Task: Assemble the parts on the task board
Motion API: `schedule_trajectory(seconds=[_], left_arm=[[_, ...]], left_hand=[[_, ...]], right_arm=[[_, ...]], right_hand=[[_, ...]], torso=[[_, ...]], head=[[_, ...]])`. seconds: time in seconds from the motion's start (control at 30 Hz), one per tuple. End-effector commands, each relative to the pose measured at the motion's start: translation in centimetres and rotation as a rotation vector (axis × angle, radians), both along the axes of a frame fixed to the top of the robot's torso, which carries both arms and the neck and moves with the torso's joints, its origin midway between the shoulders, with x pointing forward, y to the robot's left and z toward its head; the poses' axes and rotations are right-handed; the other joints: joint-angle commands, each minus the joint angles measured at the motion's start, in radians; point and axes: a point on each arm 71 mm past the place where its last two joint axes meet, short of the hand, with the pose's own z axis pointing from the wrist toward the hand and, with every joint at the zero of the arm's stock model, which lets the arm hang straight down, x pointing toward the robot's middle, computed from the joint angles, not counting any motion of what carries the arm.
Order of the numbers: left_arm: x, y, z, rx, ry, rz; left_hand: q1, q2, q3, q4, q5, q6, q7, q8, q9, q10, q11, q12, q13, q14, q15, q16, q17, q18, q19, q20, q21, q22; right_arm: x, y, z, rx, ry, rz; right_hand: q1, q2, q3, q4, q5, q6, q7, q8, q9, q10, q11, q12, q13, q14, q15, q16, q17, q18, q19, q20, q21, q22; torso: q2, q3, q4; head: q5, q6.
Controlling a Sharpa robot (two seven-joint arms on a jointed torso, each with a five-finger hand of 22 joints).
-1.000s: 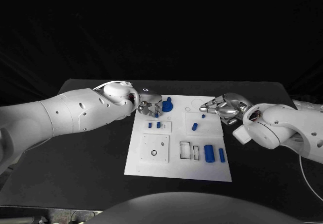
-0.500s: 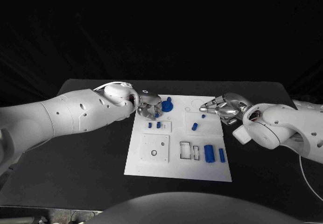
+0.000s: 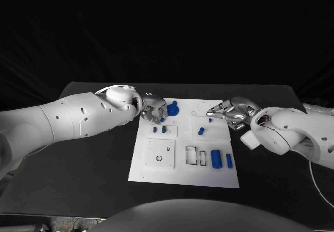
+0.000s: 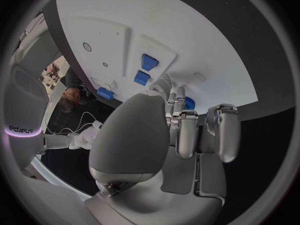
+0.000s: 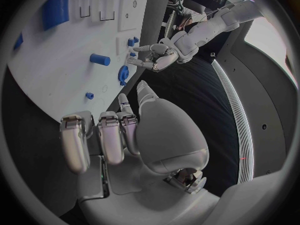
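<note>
Two hands (image 3: 154,109) (image 3: 229,111) over task board (image 3: 182,171)

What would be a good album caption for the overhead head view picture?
Two white robot arms bring the left hand and the right hand over the far end of a white task board dotted with small blue parts.

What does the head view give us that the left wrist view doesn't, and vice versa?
Head view alone: the right hand at the far right edge of the task board, the two blue cylinders beside the empty rectangular slots, and the blue gear-like part.

Left wrist alone: a person in the background.

Both: the left hand at the board's far left corner, and two small blue blocks on it.
</note>
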Motion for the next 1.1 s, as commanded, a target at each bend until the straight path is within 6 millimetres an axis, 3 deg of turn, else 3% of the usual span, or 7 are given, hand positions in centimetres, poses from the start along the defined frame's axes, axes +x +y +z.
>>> schedule_trajectory(seconds=[0.03,0.3,0.63,0.77,0.8,0.9,1.1], left_arm=[[0.0,0.1,0.6,-0.043,-0.068,0.006],[-0.6,1.6,1.3,-0.107,-0.119,0.009],[-1.7,3.8,2.6,-0.302,-0.105,0.046],[-1.8,5.0,3.3,-0.454,-0.071,0.115],[-1.8,5.3,3.4,-0.493,-0.062,0.136],[-1.8,6.3,4.1,-0.631,-0.024,0.216],[-1.7,7.5,4.6,-0.891,0.062,0.374]], left_hand=[[-0.018,-0.004,-0.010,0.001,0.005,-0.033,-0.007,-0.004,-0.004,0.005,0.012,0.006,0.001,0.055,0.010,-0.004,0.150,0.016,0.026,0.003,-0.001,0.231],[-0.056,-0.027,-0.041,0.003,0.005,-0.072,-0.009,0.001,-0.003,0.007,0.016,0.004,0.001,0.059,0.015,-0.002,0.153,0.013,0.037,0.009,0.009,0.236],[-0.196,-0.059,-0.142,0.004,0.005,0.000,0.057,0.034,0.011,-0.004,0.025,0.011,0.003,0.073,0.020,0.017,0.183,0.008,0.054,0.012,0.027,0.242],[-0.239,-0.072,-0.190,0.006,0.006,0.024,0.080,0.039,0.013,0.002,0.032,0.011,0.003,0.079,0.023,0.026,0.198,0.007,0.059,0.016,0.032,0.244],[-0.250,-0.073,-0.204,0.006,0.007,0.030,0.084,0.040,0.013,0.002,0.035,0.010,0.003,0.080,0.025,0.028,0.202,0.007,0.059,0.017,0.032,0.244],[-0.272,-0.066,-0.248,0.007,0.019,0.048,0.086,0.042,0.014,0.005,0.037,0.010,0.002,0.078,0.029,0.027,0.198,0.009,0.053,0.022,0.024,0.242],[-0.274,-0.028,-0.391,0.008,0.137,0.069,0.083,0.038,0.013,0.014,0.035,0.011,0.003,0.078,0.027,0.029,0.200,0.010,0.048,0.026,0.017,0.240]], right_arm=[[-0.1,0.1,-0.1,-0.002,0.009,0.015],[0.1,-0.2,0.0,-0.003,-0.011,-0.003],[1.3,-0.2,1.8,-0.053,-0.111,0.014],[2.3,-0.2,2.9,-0.122,-0.185,0.047],[2.5,-0.2,3.1,-0.148,-0.207,0.060],[3.1,-0.2,3.5,-0.243,-0.281,0.108],[3.6,-0.2,3.5,-0.459,-0.422,0.213]], right_hand=[[0.002,0.005,-0.004,0.000,0.003,0.006,0.000,0.004,0.001,0.110,0.001,-0.003,0.260,0.104,0.007,0.004,0.263,-0.014,0.105,0.009,0.004,0.263],[0.002,0.002,-0.007,0.000,0.002,0.000,0.001,0.000,0.000,0.110,0.002,-0.003,0.260,0.104,0.008,0.004,0.263,-0.014,0.105,0.009,0.004,0.263],[0.021,0.008,-0.017,0.005,-0.001,-0.022,0.005,-0.003,-0.005,0.086,0.002,-0.021,0.244,0.104,0.010,0.004,0.263,-0.014,0.105,0.013,0.004,0.263],[0.045,0.007,-0.013,0.028,-0.014,-0.019,-0.008,0.002,-0.005,-0.481,-0.022,-0.665,-0.285,0.104,-0.001,0.004,0.263,-0.014,0.105,-0.007,0.004,0.263],[0.049,0.016,-0.006,0.037,-0.016,-0.011,-0.008,0.006,-0.004,-0.520,-0.024,-0.771,-0.374,0.104,-0.007,0.004,0.263,-0.014,0.105,-0.005,0.004,0.263],[0.086,-0.005,0.012,0.064,-0.046,0.000,-0.003,0.002,-0.005,-0.480,-0.015,-1.067,-0.662,0.104,-0.006,0.004,0.263,-0.014,0.105,0.004,0.004,0.263],[0.124,-0.027,0.037,0.078,-0.063,0.084,-0.014,0.017,0.005,-0.423,0.000,-1.288,-0.924,0.104,0.006,0.004,0.263,-0.014,0.105,0.007,0.004,0.263]], torso=[[0.001,-0.0001,0.0002],[0.001,-0.0004,0.0022],[0.000,-0.0004,0.0005],[0.000,-0.0002,0.0017],[0.000,0.0000,0.0008],[0.001,-0.0005,0.0010],[0.001,-0.0010,0.0028]], head=[[-0.002,0.000],[-0.007,0.000],[-0.015,0.000],[-0.029,0.000],[-0.032,0.000],[-0.045,0.000],[-0.064,0.000]])
